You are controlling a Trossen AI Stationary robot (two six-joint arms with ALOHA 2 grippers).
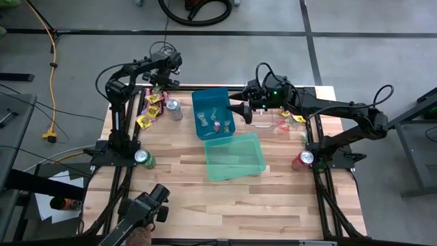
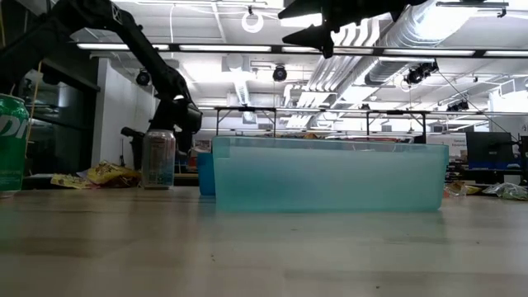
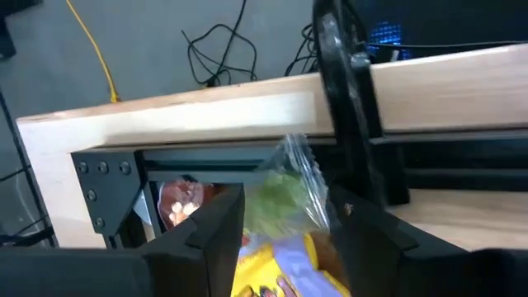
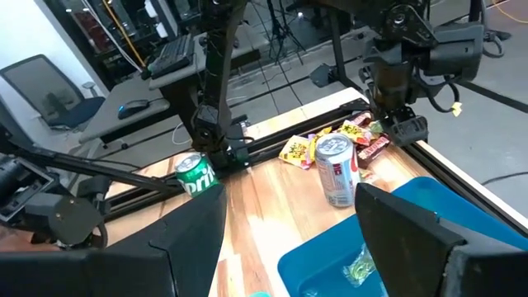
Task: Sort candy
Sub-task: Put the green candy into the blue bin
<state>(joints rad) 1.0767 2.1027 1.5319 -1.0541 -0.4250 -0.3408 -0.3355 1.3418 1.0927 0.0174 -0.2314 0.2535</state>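
The left gripper [image 1: 158,87] is down at the candy [image 1: 150,109] pile by the table's far-left edge, its jaws closing around a clear green sweet [image 3: 276,198], which must next be lifted to the blue bin [image 1: 213,113], where the right gripper [image 1: 235,109] hovers, jaws spread and empty.

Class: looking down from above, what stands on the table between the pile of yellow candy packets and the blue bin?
In the high view, a silver drink can stands between the yellow candy packets and the blue bin.

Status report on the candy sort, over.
Left gripper low over the candy pile, jaws straddling a clear-wrapped green piece. Right gripper open, empty, above the blue bin. Silver can beside the pile.
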